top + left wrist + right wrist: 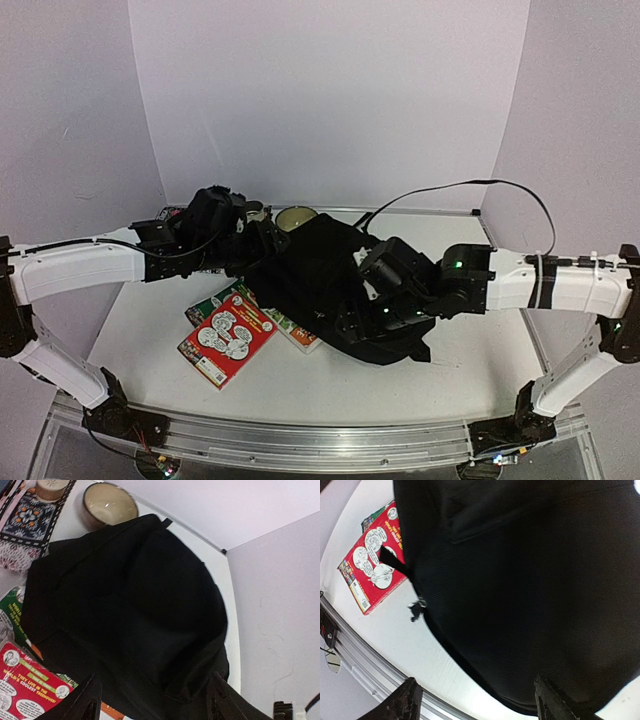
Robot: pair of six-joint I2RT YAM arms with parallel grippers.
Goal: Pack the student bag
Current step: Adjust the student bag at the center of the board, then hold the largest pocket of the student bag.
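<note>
The black student bag (530,580) fills most of the frame. A red book (372,572) lies upper left on the table (420,655). The fingers (405,702) are spread at the bottom edge.

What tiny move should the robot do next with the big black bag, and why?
Probably lower the open right end effector toward the small zip pull dangling at the edge of the soft black fabric backpack. The bag looks shut, and the red cartoon-covered book lies outside, beside it.

walls (330,90): plain pale lilac | table (330,385): white | near edge: aluminium rail (300,440) | light: even
</note>
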